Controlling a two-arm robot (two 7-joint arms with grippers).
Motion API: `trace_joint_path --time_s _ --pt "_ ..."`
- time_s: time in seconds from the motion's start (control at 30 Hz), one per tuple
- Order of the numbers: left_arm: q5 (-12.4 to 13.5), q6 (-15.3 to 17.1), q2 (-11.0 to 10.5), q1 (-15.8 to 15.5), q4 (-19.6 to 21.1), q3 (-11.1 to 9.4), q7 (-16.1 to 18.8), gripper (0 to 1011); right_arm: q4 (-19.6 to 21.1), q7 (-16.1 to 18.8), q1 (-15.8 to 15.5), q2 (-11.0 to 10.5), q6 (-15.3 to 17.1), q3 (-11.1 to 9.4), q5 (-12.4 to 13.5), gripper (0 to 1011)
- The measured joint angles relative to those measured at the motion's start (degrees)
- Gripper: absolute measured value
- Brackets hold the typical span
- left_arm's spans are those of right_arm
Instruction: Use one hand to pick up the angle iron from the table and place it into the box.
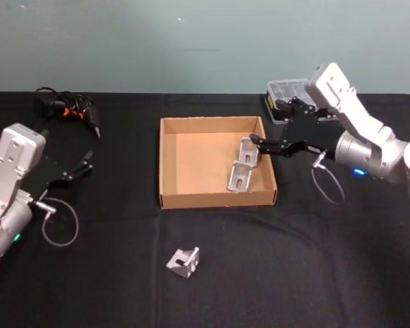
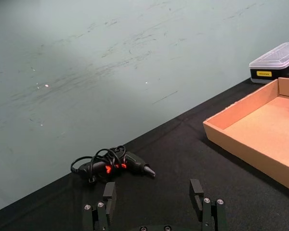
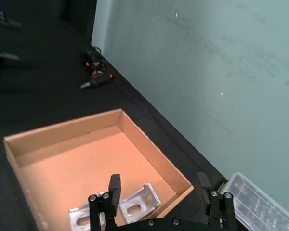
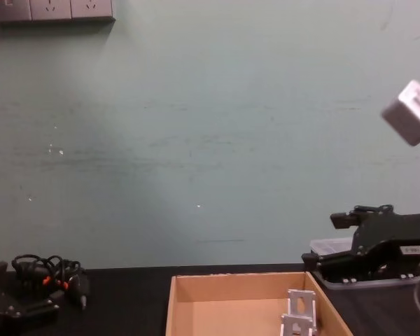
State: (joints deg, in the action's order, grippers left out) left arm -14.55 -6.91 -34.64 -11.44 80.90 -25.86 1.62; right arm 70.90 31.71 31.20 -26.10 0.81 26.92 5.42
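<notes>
Release step, by look: right gripper (image 3: 159, 186) spread, empty, over box (image 1: 162, 164) wall; two angle irons (image 1: 242, 167) just below its fingertips, leaning inside. Third angle iron (image 1: 184, 261) on table (image 1: 314, 273), well apart. Next, likely: lift clear, reach it. Left gripper (image 2: 154, 195) parked far off, spread.

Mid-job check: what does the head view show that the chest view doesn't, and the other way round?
Head view: a loose angle iron on the table in front of the box. Chest view: wall sockets. Both: the box, two angle irons inside it, and the open right gripper by them. The left gripper, open, is parked at the table's left.
</notes>
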Motion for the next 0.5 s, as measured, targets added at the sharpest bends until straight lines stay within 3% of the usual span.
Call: trace_joint_path --time_s 0.1,0.33,0.5 --pt "0.0 0.0 0.0 0.01 0.0 0.0 0.0 1000 5.01 -0.55 -3.39 -1.42 0.71 -1.58 1.67 1003" --pt "0.0 0.0 0.0 0.0 0.0 0.0 0.0 1000 12.0 -0.38 -8.54 -3.92 1.94 -3.49 4.79 1003" --pt "0.0 0.0 0.0 0.0 0.0 0.0 0.0 1000 15.35 1.07 -11.28 -5.85 2.63 -3.7 6.57 1003"
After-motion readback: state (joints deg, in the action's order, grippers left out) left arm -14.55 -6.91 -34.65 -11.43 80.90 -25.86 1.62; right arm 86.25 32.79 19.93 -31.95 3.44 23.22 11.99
